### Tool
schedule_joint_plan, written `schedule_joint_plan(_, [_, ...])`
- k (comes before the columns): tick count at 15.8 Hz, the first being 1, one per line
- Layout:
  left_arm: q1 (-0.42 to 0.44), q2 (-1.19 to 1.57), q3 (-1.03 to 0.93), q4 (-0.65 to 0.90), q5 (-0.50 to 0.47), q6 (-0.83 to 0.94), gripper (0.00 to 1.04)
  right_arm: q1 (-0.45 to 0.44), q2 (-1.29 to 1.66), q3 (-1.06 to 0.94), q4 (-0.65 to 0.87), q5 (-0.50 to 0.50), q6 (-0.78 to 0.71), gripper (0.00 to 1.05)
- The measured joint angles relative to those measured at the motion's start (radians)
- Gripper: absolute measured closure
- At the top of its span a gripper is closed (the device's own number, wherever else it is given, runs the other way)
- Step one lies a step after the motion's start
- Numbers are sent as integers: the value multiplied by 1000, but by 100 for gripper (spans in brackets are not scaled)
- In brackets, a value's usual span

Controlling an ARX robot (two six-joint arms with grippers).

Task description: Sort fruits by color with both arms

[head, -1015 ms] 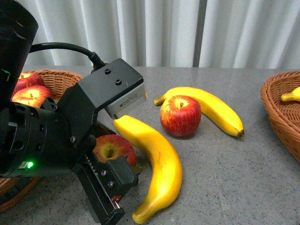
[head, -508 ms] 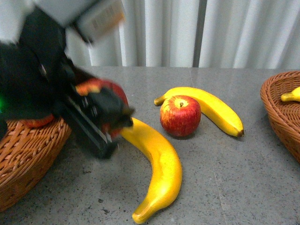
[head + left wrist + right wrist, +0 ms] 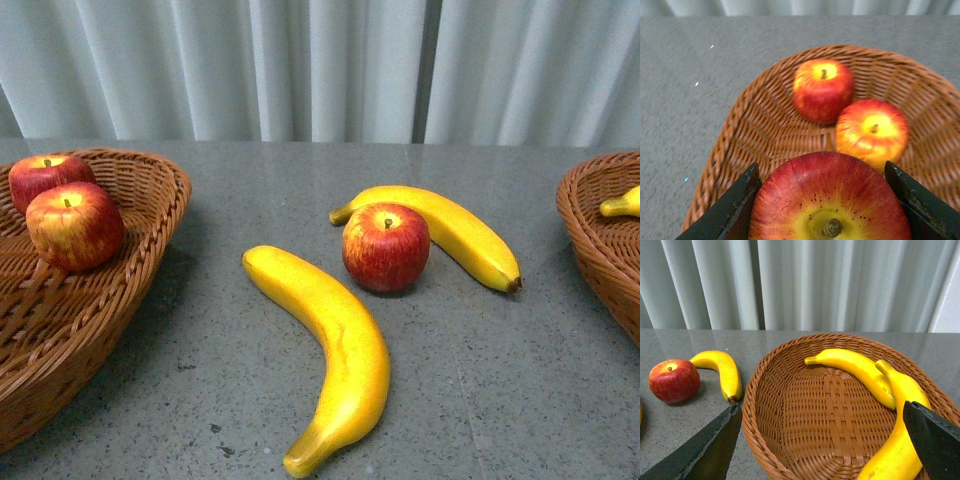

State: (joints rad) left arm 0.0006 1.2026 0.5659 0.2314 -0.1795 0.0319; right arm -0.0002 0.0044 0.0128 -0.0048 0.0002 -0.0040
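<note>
Clamped on a glossy red-and-yellow apple [image 3: 827, 192] over the brown wicker basket [image 3: 737, 130], the left gripper [image 3: 825, 200] should, I'd say, lower onto bare weave beside the two red apples [image 3: 822, 90] before opening.

Low front camera, wrists near baskets [image 3: 740, 130] [image 3: 790, 405]

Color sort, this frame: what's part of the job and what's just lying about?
Job: held apple in the shut left hand; two basket apples; table apple; two table bananas; two binned bananas; left basket; right basket; open right hand.
Lying about: only the curtain and the tabletop.
</note>
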Motion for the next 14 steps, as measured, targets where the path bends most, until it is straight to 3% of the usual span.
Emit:
schedule_joint_plan(3, [84,-3,-51,29,9,-60,38,0,0,0,0,0,0,6])
schedule_joint_plan(4, [60,-16,-95,9,10,-79,13,0,0,0,0,0,0,6])
schedule_joint_plan(5, [43,-44,-94,3,3,-78,5,0,0,0,0,0,0,6])
schedule_joint_plan(8, [-117,-137,-11,-13,-36,-54,7,0,0,0,0,0,0,6])
schedule_joint_plan(10, [-146,-132,11,7,-37,-47,7,0,0,0,0,0,0,6])
schedule_joint_plan(12, [-239,-76,82,64,-29,0,7,0,0,0,0,0,0,6])
schedule_joint_plan(13, [-286,-19,122,77,6,23,7,0,0,0,0,0,0,6])
schedule_joint_plan(14, [-375,227,263,75,140,82,7,0,0,0,0,0,0,6])
